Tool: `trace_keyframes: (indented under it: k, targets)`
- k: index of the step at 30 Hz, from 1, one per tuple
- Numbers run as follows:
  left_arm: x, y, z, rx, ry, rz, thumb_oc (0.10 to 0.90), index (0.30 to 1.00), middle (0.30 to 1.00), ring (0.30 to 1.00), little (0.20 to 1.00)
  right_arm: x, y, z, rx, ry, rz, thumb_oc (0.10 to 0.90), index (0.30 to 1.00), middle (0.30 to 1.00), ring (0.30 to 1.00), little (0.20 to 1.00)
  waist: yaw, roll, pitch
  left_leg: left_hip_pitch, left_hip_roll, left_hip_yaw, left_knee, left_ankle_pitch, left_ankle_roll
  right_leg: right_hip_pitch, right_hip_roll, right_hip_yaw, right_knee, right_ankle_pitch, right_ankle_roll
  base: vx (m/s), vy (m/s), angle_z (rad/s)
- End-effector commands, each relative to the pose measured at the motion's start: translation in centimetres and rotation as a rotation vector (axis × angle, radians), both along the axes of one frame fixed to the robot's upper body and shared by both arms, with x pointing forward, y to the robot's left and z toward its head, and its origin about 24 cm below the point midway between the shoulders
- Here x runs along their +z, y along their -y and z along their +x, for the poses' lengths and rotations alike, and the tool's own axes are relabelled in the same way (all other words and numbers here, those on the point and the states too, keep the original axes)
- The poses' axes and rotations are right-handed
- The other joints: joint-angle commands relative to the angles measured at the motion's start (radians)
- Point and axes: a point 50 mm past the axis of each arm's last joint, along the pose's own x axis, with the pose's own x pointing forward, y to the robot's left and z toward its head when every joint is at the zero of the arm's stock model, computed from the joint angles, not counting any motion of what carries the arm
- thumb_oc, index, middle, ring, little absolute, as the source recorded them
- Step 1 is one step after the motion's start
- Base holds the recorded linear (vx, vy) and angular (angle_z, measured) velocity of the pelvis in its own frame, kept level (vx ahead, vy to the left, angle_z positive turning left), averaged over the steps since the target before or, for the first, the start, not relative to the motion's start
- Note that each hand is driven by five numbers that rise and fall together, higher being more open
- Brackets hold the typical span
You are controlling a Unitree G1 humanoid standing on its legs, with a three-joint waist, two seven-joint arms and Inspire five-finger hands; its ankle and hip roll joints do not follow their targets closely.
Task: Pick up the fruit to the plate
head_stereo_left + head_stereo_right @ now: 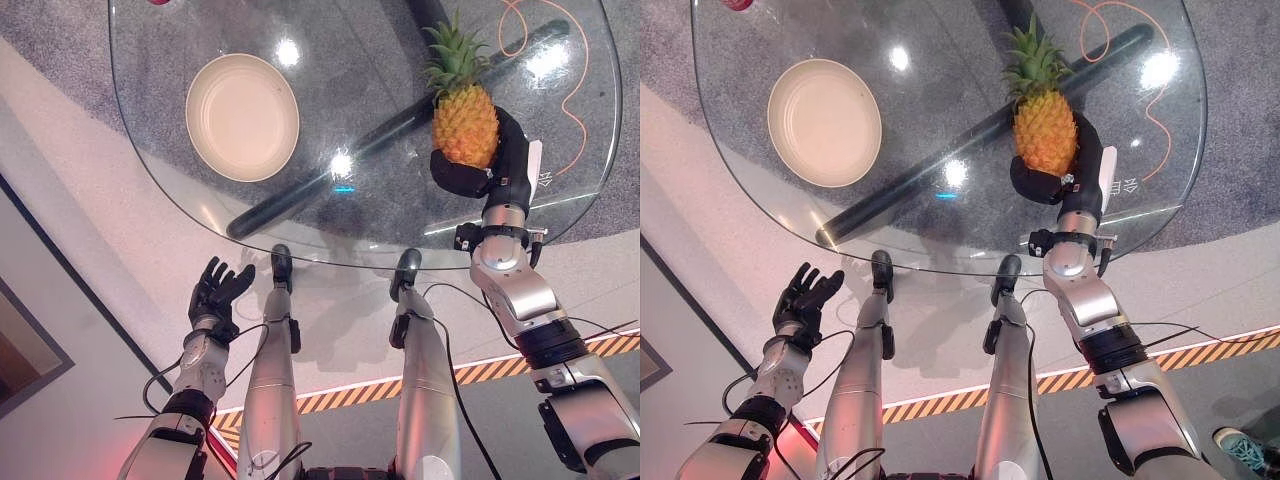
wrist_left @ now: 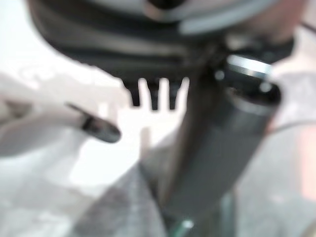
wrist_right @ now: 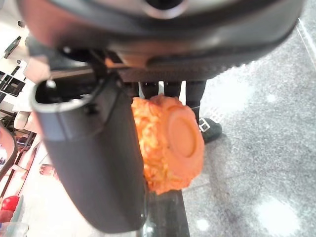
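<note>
Plate (image 1: 242, 117) sits on the worktop (image 1: 330, 215), over on its left side. Pineapple (image 1: 464, 118) is across on the right, well apart from the plate, leaves pointing toward the far edge. Right hand (image 1: 490, 165) is wrapped round the pineapple's near end, over the worktop's right part. Left hand (image 1: 217, 293) hangs off the worktop, nearer than its near-left edge, below the plate.

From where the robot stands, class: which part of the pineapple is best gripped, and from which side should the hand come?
Grip the pineapple round its lower body, coming from the robot's near side. The body is broad and rounded, while the spiky crown points away across the glass table. The right hand is already curled there. The plate lies to its left.
</note>
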Motion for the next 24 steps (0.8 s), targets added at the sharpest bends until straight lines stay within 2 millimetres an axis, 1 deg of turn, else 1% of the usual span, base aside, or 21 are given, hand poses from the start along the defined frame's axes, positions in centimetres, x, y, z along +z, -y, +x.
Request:
trace_keyframes:
  k: [1, 2, 3, 4, 8, 9, 15, 16, 19, 22, 23, 24]
  targets:
    - [1.0, -3.5, -1.2, 0.26, 0.074, -0.043, 0.8, 0.9, 0.9, 0.9, 0.9, 1.6, 2.0, -0.5, -0.111, 0.1, -0.06, 0.1, 0.3, 0.3, 0.3, 0.2, -0.002, 0.019, -0.022, -0.023, -0.045, 0.011, 0.07, -0.063, 0.038, 0.023, 0.026, -0.061, -0.067, 0.023, -0.005, 0.0, 0.0, 0.0]
    - [1.8, -4.1, -1.0, 0.312, 0.097, -0.05, 0.8, 0.9, 0.9, 0.9, 0.9, 1.8, 2.1, -0.5, -0.124, 0.113, -0.061, 0.1, 0.3, 0.3, 0.3, 0.2, -0.003, 0.018, -0.022, -0.023, -0.044, 0.008, 0.072, -0.064, 0.037, 0.022, 0.025, -0.059, -0.066, 0.022, -0.005, 0.0, 0.0, 0.0]
    - [1.9, -4.2, -0.9, 0.322, 0.101, -0.052, 0.8, 0.9, 0.9, 0.9, 0.9, 1.9, 2.1, -0.5, -0.128, 0.118, -0.062, 0.1, 0.3, 0.3, 0.3, 0.2, -0.003, 0.018, -0.022, -0.023, -0.045, 0.008, 0.072, -0.064, 0.037, 0.022, 0.025, -0.059, -0.066, 0.022, -0.005, 0.0, 0.0, 0.0]
    - [2.8, -4.8, -0.7, 0.37, 0.124, -0.046, 0.8, 0.9, 0.9, 0.9, 0.9, 2.0, 2.1, -0.7, -0.141, 0.135, -0.062, 0.1, 0.3, 0.3, 0.3, 0.2, -0.003, 0.017, -0.022, -0.023, -0.045, 0.006, 0.073, -0.065, 0.036, 0.022, 0.027, -0.058, -0.065, 0.02, -0.005, 0.0, 0.0, 0.0]
    - [4.6, -5.5, -0.2, 0.467, 0.163, -0.027, 0.8, 0.9, 0.9, 0.9, 0.9, 2.3, 2.2, -0.9, -0.174, 0.171, -0.063, 0.1, 0.3, 0.3, 0.3, 0.2, -0.004, 0.015, -0.022, -0.023, -0.046, 0.004, 0.07, -0.065, 0.035, 0.022, 0.028, -0.057, -0.065, 0.017, -0.006, 0.0, 0.0, 0.0]
    - [4.7, -5.6, -0.2, 0.479, 0.166, -0.028, 0.8, 0.9, 0.9, 0.9, 0.9, 2.3, 2.3, -0.9, -0.179, 0.177, -0.064, 0.1, 0.3, 0.3, 0.3, 0.2, -0.004, 0.015, -0.022, -0.023, -0.046, 0.004, 0.069, -0.065, 0.035, 0.023, 0.028, -0.057, -0.066, 0.017, -0.006, 0.0, 0.0, 0.0]
    - [7.3, -7.0, -0.2, 0.643, 0.258, 0.005, 0.8, 0.9, 0.9, 0.9, 0.9, 3.3, 2.5, -1.4, -0.233, 0.261, -0.036, 0.1, 0.3, 0.3, 0.3, 0.2, -0.005, 0.008, -0.022, -0.013, -0.043, 0.003, 0.06, -0.064, 0.031, 0.034, 0.03, -0.059, -0.071, 0.014, -0.007, 0.0, 0.0, 0.0]
    - [8.5, -7.3, -0.2, 0.689, 0.301, 0.024, 0.8, 0.9, 0.9, 0.9, 0.9, 3.5, 2.6, -1.6, -0.251, 0.292, -0.026, 0.1, 0.3, 0.3, 0.3, 0.2, -0.005, 0.006, -0.022, -0.012, -0.044, 0.001, 0.06, -0.065, 0.03, 0.037, 0.031, -0.058, -0.074, 0.014, -0.007, 0.0, 0.0, 0.0]
    - [10.0, -7.4, -0.2, 0.741, 0.363, 0.042, 0.8, 0.9, 0.9, 0.9, 0.9, 3.7, 2.6, -1.9, -0.268, 0.332, -0.018, 0.1, 0.3, 0.3, 0.3, 0.2, -0.005, 0.004, -0.022, -0.013, -0.043, -0.001, 0.06, -0.066, 0.028, 0.036, 0.032, -0.057, -0.073, 0.013, -0.006, 0.0, 0.0, 0.0]
    - [12.3, -7.2, -0.2, 0.788, 0.456, 0.108, 0.8, 0.9, 0.9, 0.9, 0.9, 3.9, 2.4, -2.4, -0.29, 0.391, -0.017, 0.1, 0.3, 0.3, 0.3, 0.2, -0.004, 0.003, -0.022, -0.016, -0.042, -0.002, 0.057, -0.067, 0.027, 0.035, 0.032, -0.056, -0.076, 0.014, -0.005, 0.0, 0.0, 0.0]
    - [12.5, -7.1, -0.2, 0.792, 0.465, 0.116, 0.8, 0.9, 0.9, 0.9, 0.9, 4.0, 2.4, -2.4, -0.293, 0.398, -0.019, 0.1, 0.3, 0.3, 0.3, 0.2, -0.004, 0.003, -0.022, -0.016, -0.042, -0.002, 0.057, -0.067, 0.027, 0.035, 0.032, -0.057, -0.076, 0.014, -0.005, 0.0, 0.0, 0.0]
    - [13.7, -6.6, -0.2, 0.803, 0.512, 0.161, 0.8, 0.9, 0.9, 0.9, 0.9, 4.3, 2.3, -2.7, -0.304, 0.43, -0.024, 0.1, 0.3, 0.3, 0.3, 0.2, -0.003, 0.004, -0.022, -0.019, -0.043, -0.003, 0.057, -0.068, 0.026, 0.033, 0.032, -0.055, -0.076, 0.013, -0.005, 0.0, 0.0, 0.0]
